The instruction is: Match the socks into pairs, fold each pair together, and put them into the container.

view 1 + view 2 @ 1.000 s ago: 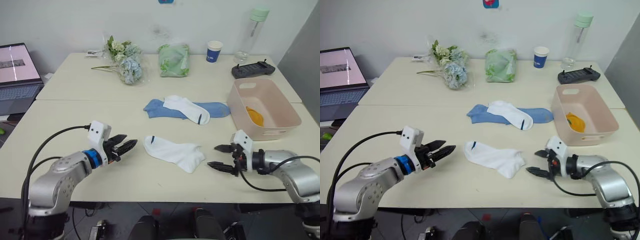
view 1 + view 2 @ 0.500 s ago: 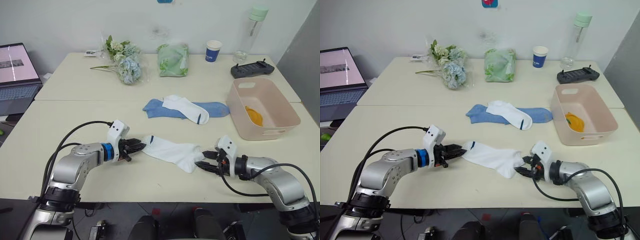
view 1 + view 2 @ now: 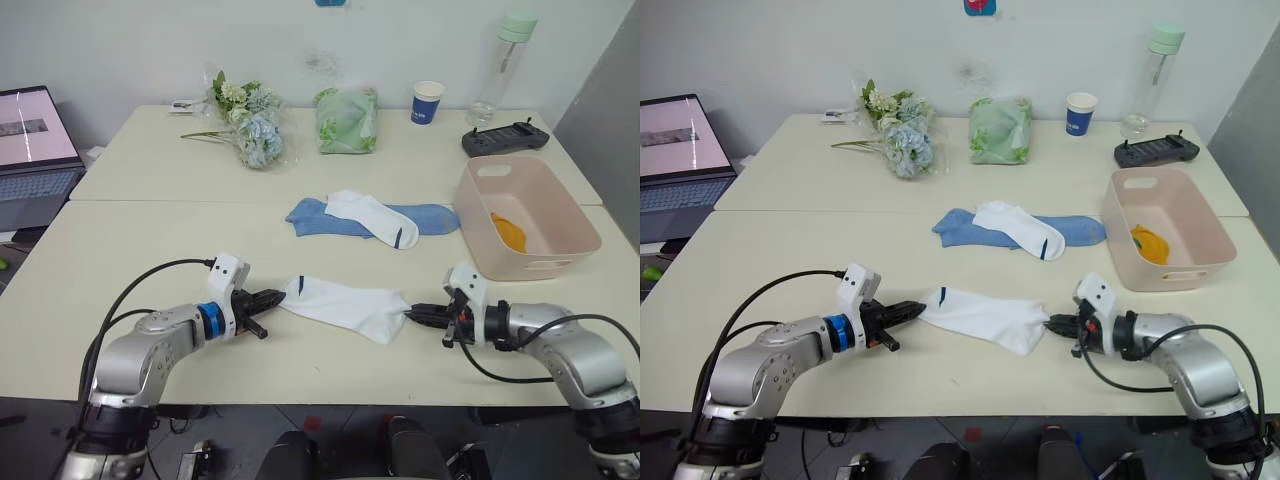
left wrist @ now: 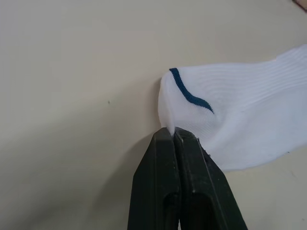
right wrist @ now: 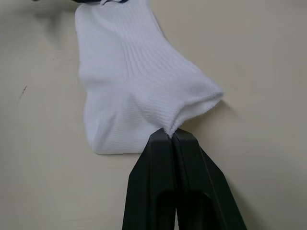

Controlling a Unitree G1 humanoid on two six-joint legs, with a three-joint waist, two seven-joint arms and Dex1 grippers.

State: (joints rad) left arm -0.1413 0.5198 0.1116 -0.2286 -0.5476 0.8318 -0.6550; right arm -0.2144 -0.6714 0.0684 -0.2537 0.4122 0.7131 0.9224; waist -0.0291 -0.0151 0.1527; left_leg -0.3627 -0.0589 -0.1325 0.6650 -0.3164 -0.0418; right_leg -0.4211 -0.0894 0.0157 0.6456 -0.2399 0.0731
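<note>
White sock (image 3: 345, 303), pinched between both end effectors

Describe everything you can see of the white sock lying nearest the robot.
The near white sock is a soft ribbed knit ankle sock with a curved dark blue mark near one end. It lies flat and stretched lengthwise on the cream table, apart from the other socks further back. The left gripper is shut on the edge of its marked end, and the right gripper is shut on the opposite end, bunching the fabric there into a small pucker.
</note>
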